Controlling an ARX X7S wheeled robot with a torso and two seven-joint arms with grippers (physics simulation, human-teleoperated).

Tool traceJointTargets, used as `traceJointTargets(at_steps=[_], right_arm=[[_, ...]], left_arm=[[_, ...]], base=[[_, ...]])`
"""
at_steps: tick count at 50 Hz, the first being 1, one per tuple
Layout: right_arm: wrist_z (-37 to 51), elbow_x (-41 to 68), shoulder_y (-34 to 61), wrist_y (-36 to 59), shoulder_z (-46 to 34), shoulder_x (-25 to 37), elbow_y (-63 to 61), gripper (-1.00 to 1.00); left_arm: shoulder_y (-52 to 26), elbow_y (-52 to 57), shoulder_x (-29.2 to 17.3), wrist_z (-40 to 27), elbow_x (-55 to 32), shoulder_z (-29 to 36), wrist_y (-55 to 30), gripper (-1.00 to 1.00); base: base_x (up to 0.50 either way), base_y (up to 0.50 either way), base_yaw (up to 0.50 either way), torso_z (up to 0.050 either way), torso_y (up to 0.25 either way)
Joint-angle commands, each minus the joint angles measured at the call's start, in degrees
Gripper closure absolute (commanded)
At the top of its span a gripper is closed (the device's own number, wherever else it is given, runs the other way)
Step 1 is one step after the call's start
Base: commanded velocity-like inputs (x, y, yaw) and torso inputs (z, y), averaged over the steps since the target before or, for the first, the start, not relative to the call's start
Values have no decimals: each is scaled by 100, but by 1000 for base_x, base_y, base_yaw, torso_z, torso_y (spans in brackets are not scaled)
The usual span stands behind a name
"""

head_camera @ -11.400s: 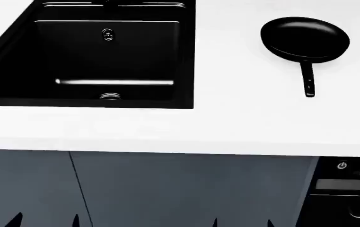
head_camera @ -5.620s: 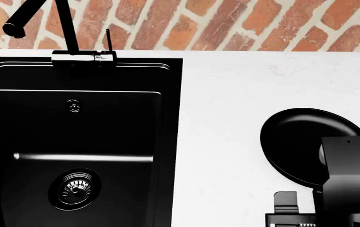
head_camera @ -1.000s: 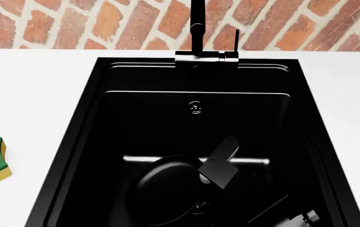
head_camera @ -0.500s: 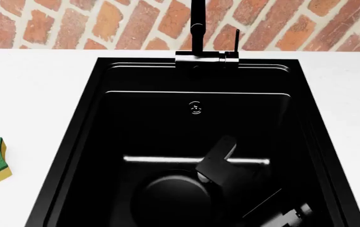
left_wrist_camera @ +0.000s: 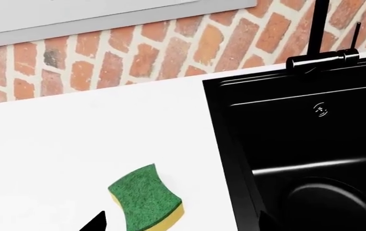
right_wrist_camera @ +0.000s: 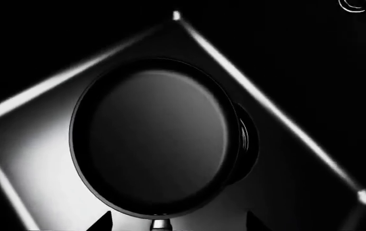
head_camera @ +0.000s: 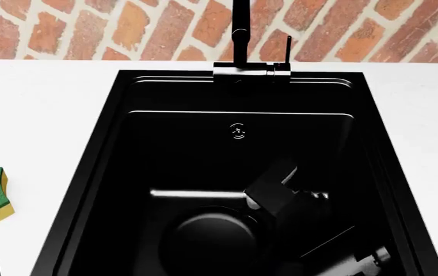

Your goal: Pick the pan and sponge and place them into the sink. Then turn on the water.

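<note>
Spreading across the head view, the white desk [head_camera: 42,115] runs up to a red brick wall [head_camera: 88,29], and set into it is the sink [head_camera: 111,172], a large matte-black basin with a stepped rim. A tall black faucet [head_camera: 239,34] stands at the basin's back edge with a thin lever beside it, and a small round overflow fitting [head_camera: 237,131] sits on the back wall of the basin.

The pan [head_camera: 214,238] lies on the sink floor, inside the basin. In the right wrist view the pan [right_wrist_camera: 154,139] fills most of the picture, its round edge overlapping the metal drain [right_wrist_camera: 247,139] behind it (only a sliver of the drain shows).

The right arm reaches down into the basin, and the right pincer [head_camera: 269,195] hangs just above and beside the pan; whether its fingers are wide or narrow I cannot tell. Two dark tips show at the edge of the right wrist view, apart from each other, with the pan's handle between them.

The sponge [left_wrist_camera: 147,199] lies on the desk to the left of the sink, near its rim but not touching, green side up with the yellow foam showing along one edge. The left pincer [left_wrist_camera: 179,224] shows only as two dark tips set well apart, close to the sponge, gripping nothing.

No brand, label or writing can be read anywhere.
</note>
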Motion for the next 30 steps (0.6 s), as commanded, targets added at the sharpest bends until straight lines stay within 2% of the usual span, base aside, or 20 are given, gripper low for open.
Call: traceJointTargets(at_steps=[1, 10, 16, 17, 26, 30], right_arm=[[308, 221, -540, 1455, 450, 854, -2909, -100], [643, 504, -961, 2531, 987, 1502, -5039, -100], [1444, 837, -1442, 3052, 2135, 1766, -6394, -100], [1566, 903, -1606, 3156, 2342, 1830, -6705, -100], [2164, 1286, -2730, 3583, 3466, 1984, -8295, -100], [2402, 1472, -2982, 4017, 4043, 2024, -8989, -100]], left_arm=[[-37, -25, 27, 39, -3, -42, 85, -100], [-83, -75, 84, 72, 94, 68, 119, -100], [-398, -232, 239, -22, 206, 354, 40, -100], [-294, -183, 168, 3, 134, 237, 72, -100], [-301, -194, 80, -50, -24, 167, 46, -100], [-478, -320, 116, -358, -123, 280, -117, -100]], base=[[0, 0, 0, 0, 0], [0, 0, 0, 0, 0], [0, 0, 0, 0, 0], [0, 0, 0, 0, 0], [0, 0, 0, 0, 0], [0, 0, 0, 0, 0]])
